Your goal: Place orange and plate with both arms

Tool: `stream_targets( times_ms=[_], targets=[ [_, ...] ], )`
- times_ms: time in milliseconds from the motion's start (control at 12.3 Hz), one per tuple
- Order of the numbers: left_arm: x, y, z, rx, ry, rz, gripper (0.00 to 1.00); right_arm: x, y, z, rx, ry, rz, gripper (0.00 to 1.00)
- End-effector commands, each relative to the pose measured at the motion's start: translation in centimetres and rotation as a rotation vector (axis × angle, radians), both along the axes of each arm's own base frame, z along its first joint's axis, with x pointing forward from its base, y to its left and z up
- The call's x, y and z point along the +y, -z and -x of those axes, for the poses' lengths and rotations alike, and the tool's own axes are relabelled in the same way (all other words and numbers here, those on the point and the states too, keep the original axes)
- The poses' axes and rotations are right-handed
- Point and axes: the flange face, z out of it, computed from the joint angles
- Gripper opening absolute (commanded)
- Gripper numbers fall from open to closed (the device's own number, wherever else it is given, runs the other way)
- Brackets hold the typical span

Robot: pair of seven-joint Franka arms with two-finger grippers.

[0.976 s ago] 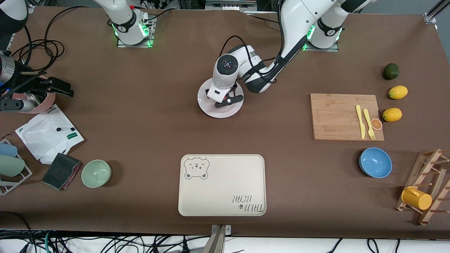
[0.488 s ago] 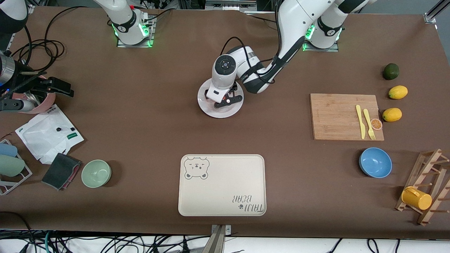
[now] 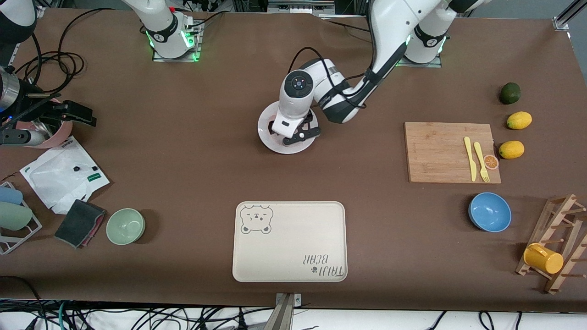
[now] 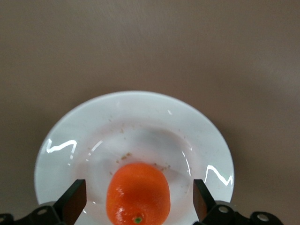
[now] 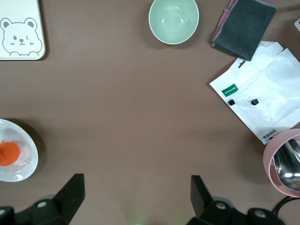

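Now left gripper (image 4: 136, 206) fingers wide astride orange (image 4: 138, 199) on plate (image 4: 133, 122), right gripper (image 5: 136, 197) fingers wide

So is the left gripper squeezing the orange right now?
No, the left gripper is open, with a gap on each side of the orange resting on the plate.

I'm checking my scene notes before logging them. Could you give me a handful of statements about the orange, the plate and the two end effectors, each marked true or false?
1. The orange lies on the plate. True.
2. The left end effector is clamped on the orange. False: its fingers stand open, clear of it.
3. The plate sits on the tray. False: it rests on the table.
4. The right end effector is open and empty. True.
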Motion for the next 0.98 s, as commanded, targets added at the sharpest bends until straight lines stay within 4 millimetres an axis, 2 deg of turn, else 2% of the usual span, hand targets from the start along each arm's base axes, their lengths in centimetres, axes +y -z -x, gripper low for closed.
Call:
stream_targets(
  times_ms=[0, 244, 488, 732, 895],
  targets=[
    [3.4, -4.8, -2.3, -0.038, -0.024, -0.048, 1.0, 0.4, -0.6, 0.5, -0.022, 0.0, -0.011, 1.0],
    [8.0, -8.9, -5.4, -0.06, -0.018, -0.068, 1.0, 0.6, -0.9, 0.7, -0.036, -0.004, -0.01, 1.0],
    [13.4, -12.3, -8.7, -0.072, 0.09, -0.08, 1.0, 0.4, -0.2, 2.2, -0.065, -0.002, -0.011, 1.0],
    [17.6, -16.5, -11.7, -0.033, 0.205, -0.1, 1.0, 0.8, -0.5, 2.0, -0.082, -0.01, -0.012, 1.0],
    [22.1, -17.6, -13.9, -0.013, 0.276, -0.093, 1.0, 0.8, -0.7, 1.8, -0.086, -0.011, -0.009, 1.0]
  ],
)
